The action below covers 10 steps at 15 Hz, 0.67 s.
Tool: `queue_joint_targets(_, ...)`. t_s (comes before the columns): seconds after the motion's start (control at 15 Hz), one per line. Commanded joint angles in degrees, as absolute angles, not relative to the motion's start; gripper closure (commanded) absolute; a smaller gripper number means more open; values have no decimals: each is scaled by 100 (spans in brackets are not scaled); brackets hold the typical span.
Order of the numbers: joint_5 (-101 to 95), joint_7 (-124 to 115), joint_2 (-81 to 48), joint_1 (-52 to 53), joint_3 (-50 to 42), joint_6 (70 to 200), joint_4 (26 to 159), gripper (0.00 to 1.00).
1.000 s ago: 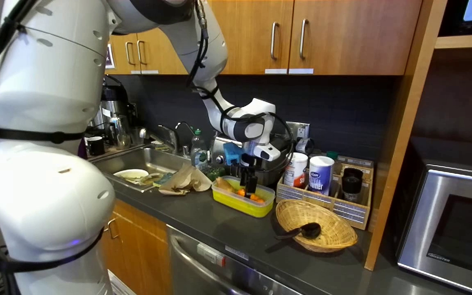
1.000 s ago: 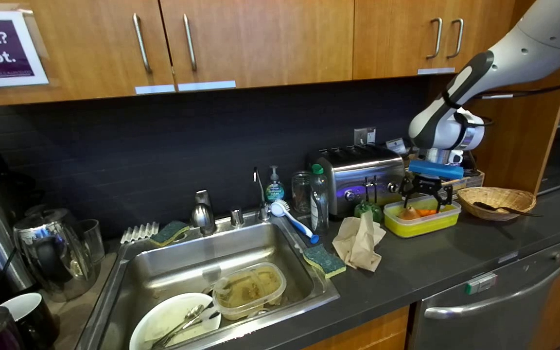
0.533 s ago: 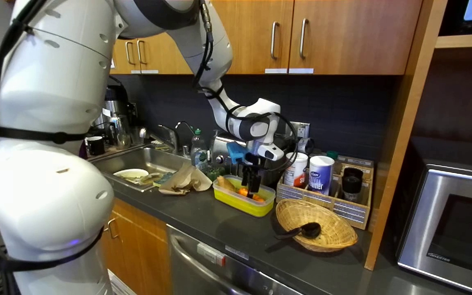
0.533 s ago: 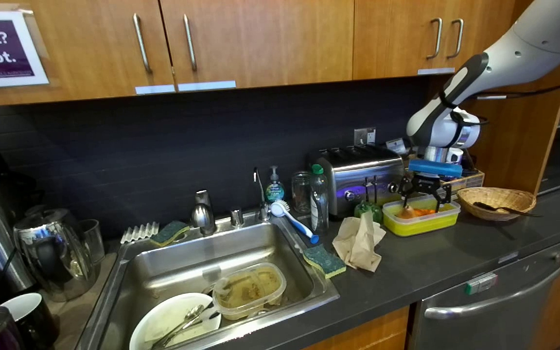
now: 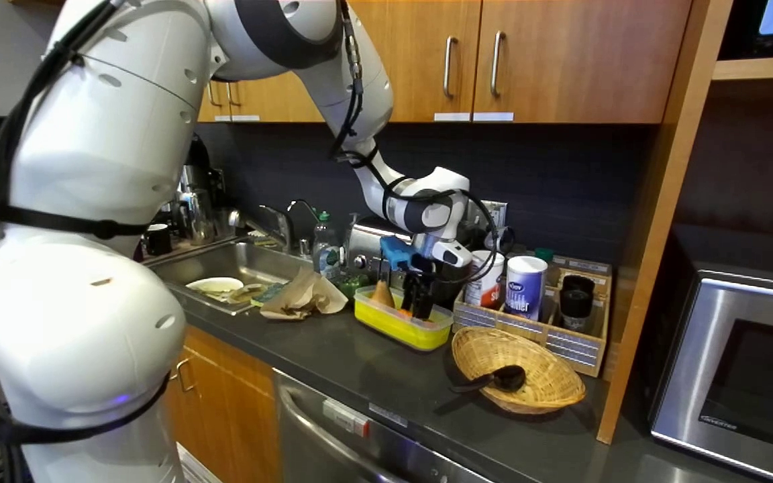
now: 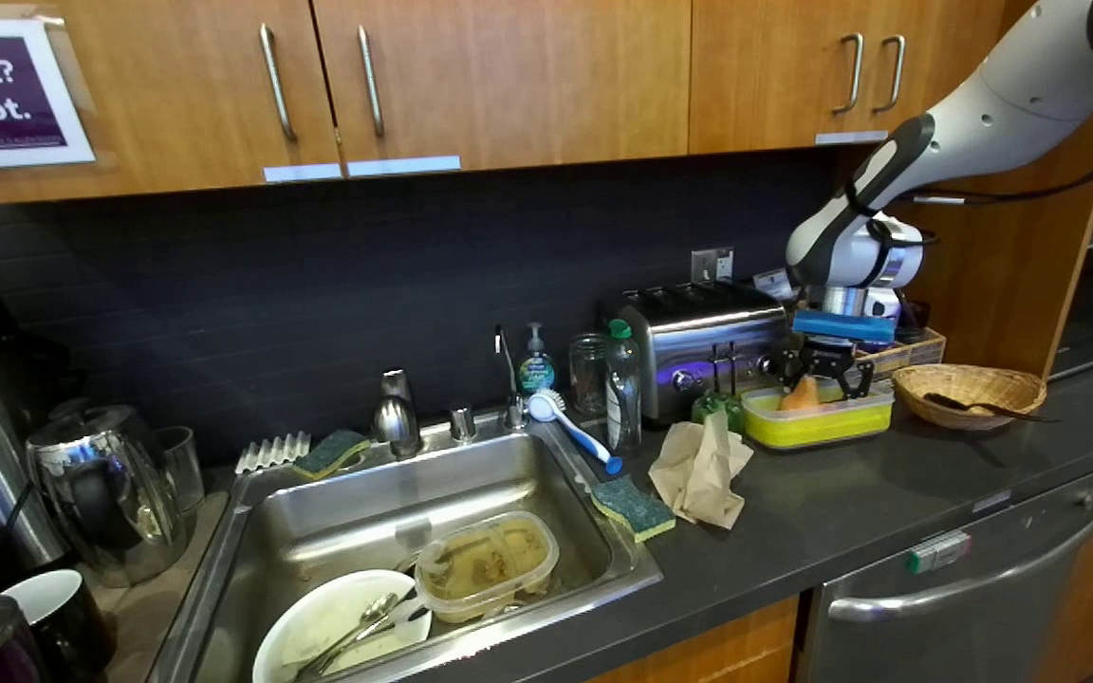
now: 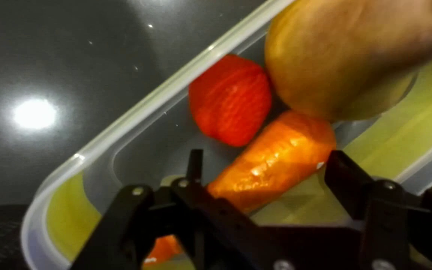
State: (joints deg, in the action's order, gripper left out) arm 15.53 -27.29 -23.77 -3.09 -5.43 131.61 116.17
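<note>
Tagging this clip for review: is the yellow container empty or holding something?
Holding something: the wrist view shows an orange item and a red item inside the yellow container.

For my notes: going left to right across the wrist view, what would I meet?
Rounded end of the container → small orange bit near the bottom edge → red piece → larger orange piece → brownish, pear-shaped piece at upper right.

Claw (image 7: 268,168) aimed downward; fingers (image 7: 347,183) parted, wide gap between tips. Blue mount (image 6: 843,326) just above claw, wrist (image 6: 860,258) above that. Forearm (image 6: 1002,133) slopes up and away from claw; elbow (image 5: 286,30) bent, well above it.
</note>
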Motion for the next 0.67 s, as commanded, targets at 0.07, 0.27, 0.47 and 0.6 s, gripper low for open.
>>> queue_joint_targets(0.07,1519,-2666,-2824,-317,-582,13104,11287,55)
queue_joint_targets(0.27,1528,-2688,-2831,-308,-587,13078,11260,73)
queue_joint_targets(0.47,1516,-2704,-2809,-295,-596,13114,11283,73)
queue_joint_targets(0.6,1511,-2735,-2788,-284,-604,13137,11312,73)
